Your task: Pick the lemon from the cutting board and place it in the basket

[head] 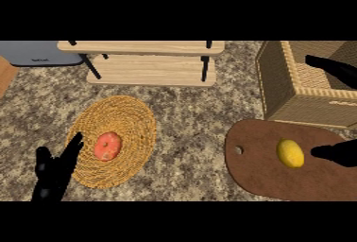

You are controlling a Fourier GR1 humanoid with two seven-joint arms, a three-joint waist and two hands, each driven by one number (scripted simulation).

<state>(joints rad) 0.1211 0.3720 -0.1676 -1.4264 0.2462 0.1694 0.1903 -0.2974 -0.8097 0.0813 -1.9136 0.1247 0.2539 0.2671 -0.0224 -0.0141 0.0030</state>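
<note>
A yellow lemon [290, 152] lies on the brown cutting board [265, 177] at the lower right. Behind the board stands a square wicker basket [287, 85], and nothing shows inside it. My right hand [339, 154] comes in from the right edge and is open. One black part of it ends just right of the lemon, apart from it. Another part shows higher up, over the basket's inside. My left hand [55, 170] rests open at the lower left, fingers up, beside the woven mat.
A round woven mat [136, 123] at the left holds a red-orange fruit [107, 146]. A wooden two-tier shelf [150, 71] with black posts stands at the back. A grey appliance [35, 53] sits in the far left corner.
</note>
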